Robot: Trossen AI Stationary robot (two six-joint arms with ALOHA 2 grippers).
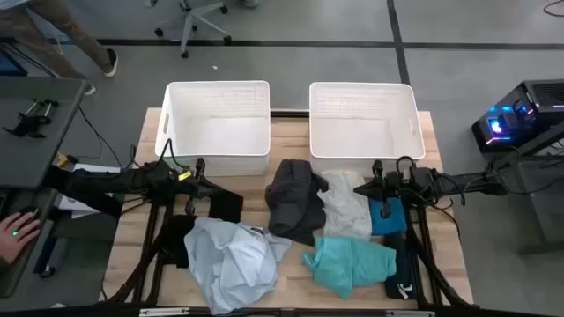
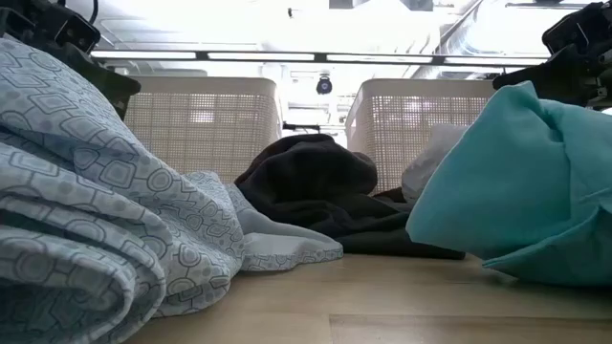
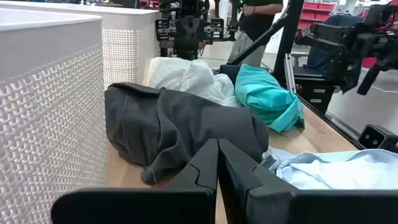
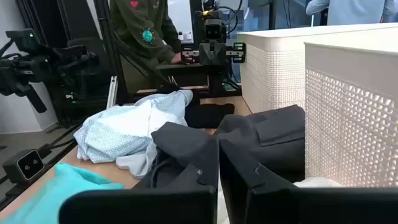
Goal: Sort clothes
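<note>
A charcoal garment (image 1: 295, 199) lies heaped in the table's middle, with a white garment (image 1: 345, 210) to its right, a teal one (image 1: 354, 262) near the front right, and a pale blue patterned one (image 1: 231, 258) at the front left. A black garment (image 1: 226, 205) lies left of the charcoal one; a bright blue one (image 1: 389, 217) and a black one (image 1: 401, 275) lie at the right. My left gripper (image 1: 205, 182) hovers left of the charcoal heap, shut and empty. My right gripper (image 1: 361, 189) hovers over the white garment, shut and empty.
Two white slatted baskets (image 1: 218, 126) (image 1: 362, 119) stand side by side at the table's far edge. A person's hand (image 1: 16, 234) rests at a desk to the left; a person stands beyond the table in the wrist views (image 4: 144, 31).
</note>
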